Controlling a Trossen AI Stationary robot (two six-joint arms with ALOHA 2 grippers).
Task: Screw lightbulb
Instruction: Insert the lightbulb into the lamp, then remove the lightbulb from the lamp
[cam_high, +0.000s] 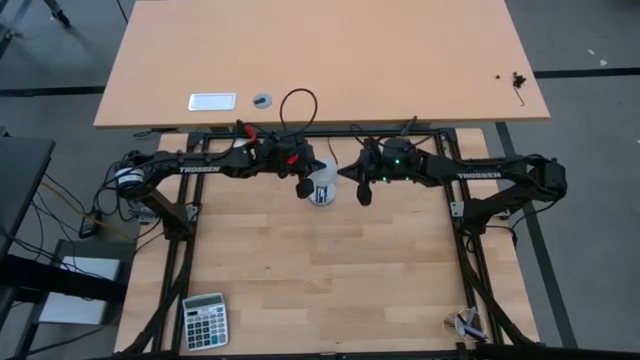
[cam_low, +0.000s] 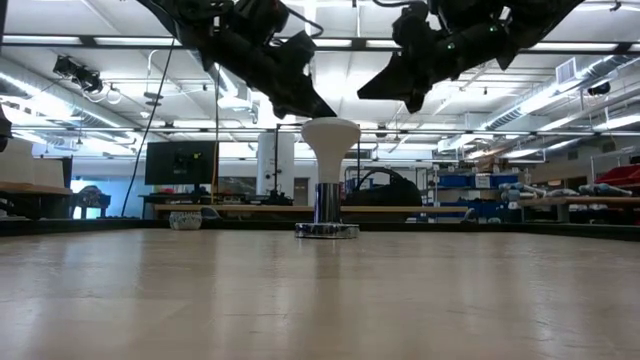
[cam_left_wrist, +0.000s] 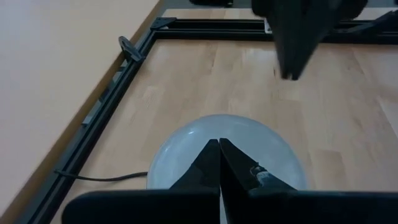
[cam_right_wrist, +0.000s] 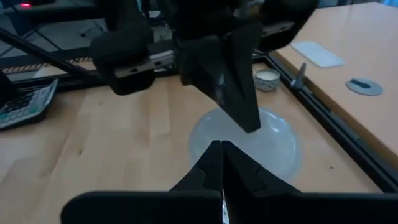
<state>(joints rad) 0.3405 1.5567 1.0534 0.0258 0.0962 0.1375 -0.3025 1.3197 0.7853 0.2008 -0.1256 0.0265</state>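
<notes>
The white lightbulb (cam_low: 330, 135) stands upright, dome up, with its narrow base in a shiny socket (cam_low: 326, 205) on the wooden table top, toward the far edge. My left gripper (cam_low: 322, 112) is shut, slanting down, its tips right at the dome's top on the left side; its wrist view looks down on the dome (cam_left_wrist: 186, 149). My right gripper (cam_low: 412, 102) is shut too and hangs to the right of the bulb and higher, clear of it. The dome (cam_right_wrist: 280, 143) also shows in the right wrist view. My left gripper's shut fingertips (cam_low: 318, 106) stand at the top left of the bulb's dome (cam_low: 318, 124), slanting down from the table's left. I cannot tell whether they touch it or hover just above.
A thin black cord (cam_left_wrist: 106, 177) runs from the socket toward the black frame rail (cam_left_wrist: 112, 93). A calculator (cam_high: 205, 320) lies at the near left corner. A small cream-white tub (cam_right_wrist: 267, 79) sits by the far rail. The light table (cam_high: 320, 60) stands beyond the frame.
</notes>
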